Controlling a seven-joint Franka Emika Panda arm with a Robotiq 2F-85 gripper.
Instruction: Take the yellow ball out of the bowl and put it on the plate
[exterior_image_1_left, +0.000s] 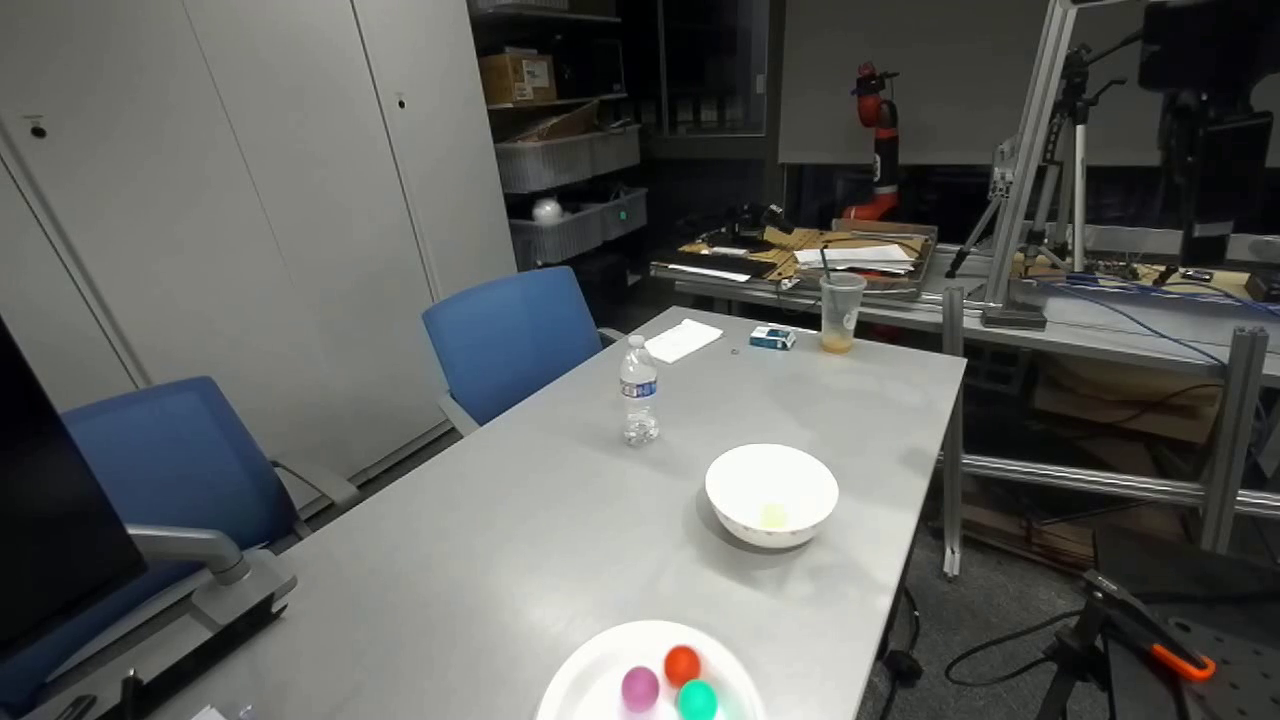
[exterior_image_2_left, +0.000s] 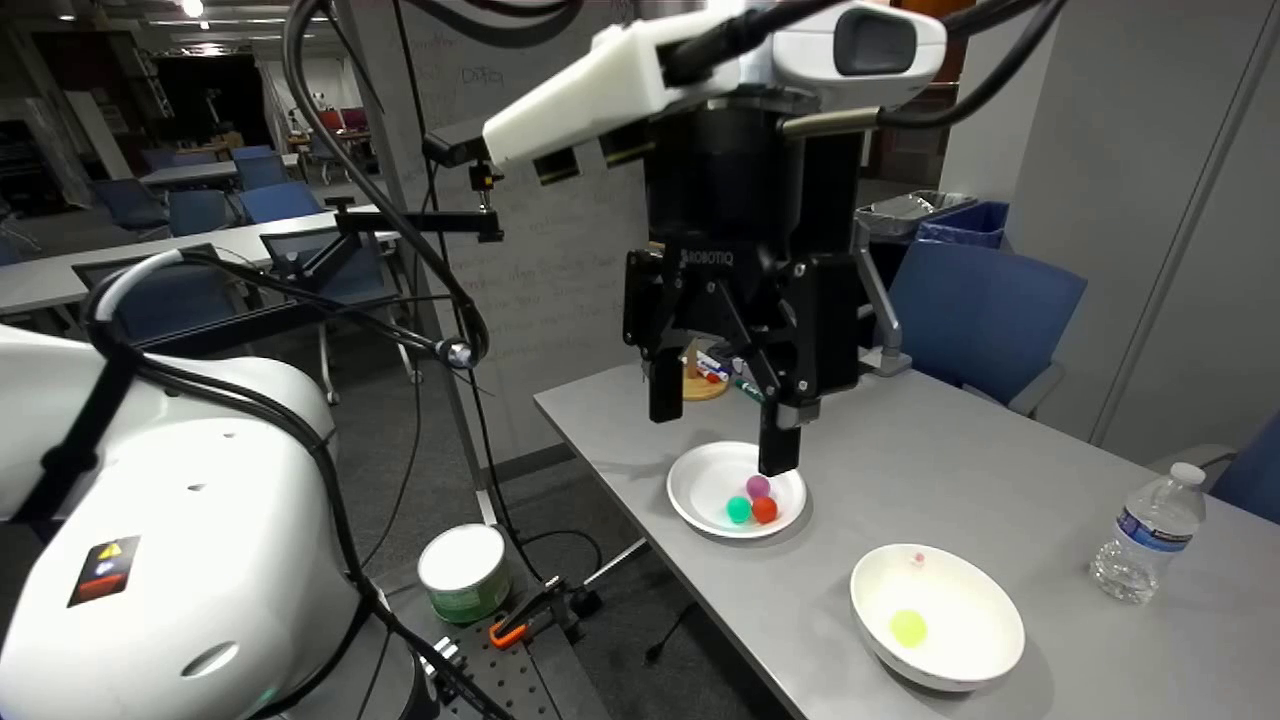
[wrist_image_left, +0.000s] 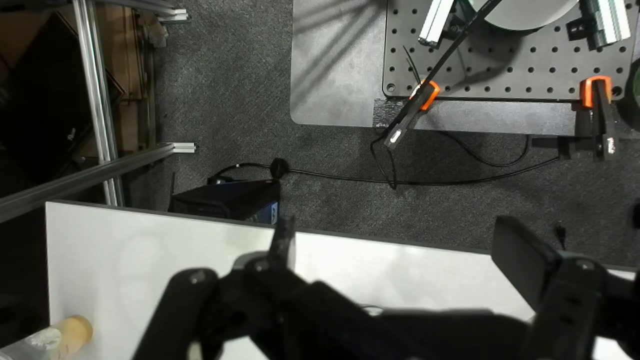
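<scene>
The yellow ball (exterior_image_2_left: 908, 628) lies inside the white bowl (exterior_image_2_left: 965, 625). In an exterior view, the yellow ball (exterior_image_1_left: 774, 516) also shows low in the bowl (exterior_image_1_left: 755, 475). The flat white plate (exterior_image_2_left: 695, 485) holds a red, a purple and a teal ball; the plate (exterior_image_1_left: 580, 685) is cut off by the lower edge in an exterior view. My gripper (exterior_image_2_left: 722, 425) is open with nothing between its fingers, high above the table and apart from plate and bowl. In the wrist view my gripper (wrist_image_left: 395, 235) shows its spread fingers; ball, bowl and plate do not show clearly there.
A water bottle (exterior_image_1_left: 639, 390) stands beyond the bowl. A plastic cup (exterior_image_1_left: 841, 312), a small box (exterior_image_1_left: 772, 337) and a white paper (exterior_image_1_left: 683, 341) are at the table's far end. Markers on a wooden stand (exterior_image_2_left: 704, 380) sit behind the plate. The table edge (wrist_image_left: 380, 241) crosses under the fingers.
</scene>
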